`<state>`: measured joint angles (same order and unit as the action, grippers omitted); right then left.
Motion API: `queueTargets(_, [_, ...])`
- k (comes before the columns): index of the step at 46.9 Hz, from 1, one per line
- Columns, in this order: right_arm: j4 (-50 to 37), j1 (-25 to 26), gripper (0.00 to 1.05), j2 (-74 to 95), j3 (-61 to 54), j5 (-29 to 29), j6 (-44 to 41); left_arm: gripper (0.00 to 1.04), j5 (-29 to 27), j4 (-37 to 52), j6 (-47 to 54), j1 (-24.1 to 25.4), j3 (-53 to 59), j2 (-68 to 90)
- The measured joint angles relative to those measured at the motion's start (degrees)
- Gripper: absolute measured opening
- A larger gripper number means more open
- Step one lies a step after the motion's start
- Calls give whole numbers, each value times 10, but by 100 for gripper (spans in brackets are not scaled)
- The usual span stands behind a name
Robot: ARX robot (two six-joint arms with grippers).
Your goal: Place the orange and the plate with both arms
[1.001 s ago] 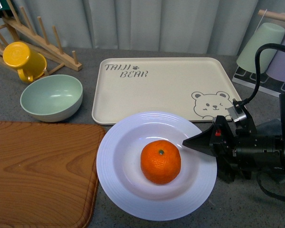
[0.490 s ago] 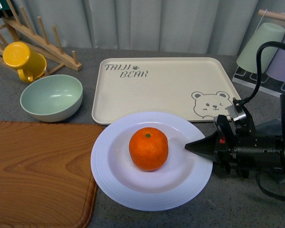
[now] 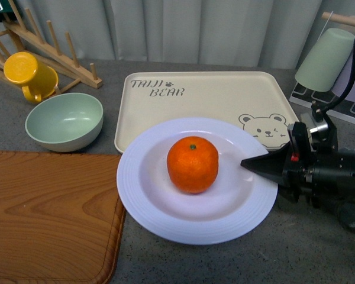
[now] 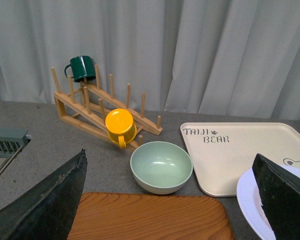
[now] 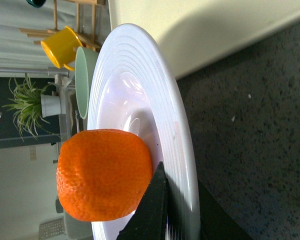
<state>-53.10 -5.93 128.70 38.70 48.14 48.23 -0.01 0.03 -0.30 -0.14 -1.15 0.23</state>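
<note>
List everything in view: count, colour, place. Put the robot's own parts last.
tray: 1, beige, middle back
plate: 1, white, far rim over the tray's near edge
orange: 1, bright orange, in the plate's centre
bowl: 1, pale green, left of tray
rack: 1, light wood, far left
yellow mug: 1, yellow, on the rack
green mug: 1, dark green, rack top
cutting board: 1, brown wood, near left
cup: 1, pale green, far right, inverted
lilac cup: 1, lilac, beside it
left end effector: 1, black, open, empty
right end effector: 1, black, shut on plate's right rim
</note>
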Motion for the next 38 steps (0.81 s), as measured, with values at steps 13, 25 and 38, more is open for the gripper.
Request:
queueTargets(13, [73,25,3,14,124,-11,0,98,0,0,0,0,0,0])
queueTargets(25, [144,27,3,79,252,-34,-4,98,0,0,0,0,0,0])
queueTargets(38, [220,8,3,159,399,-63,-5,98,0,0,0,0,0,0])
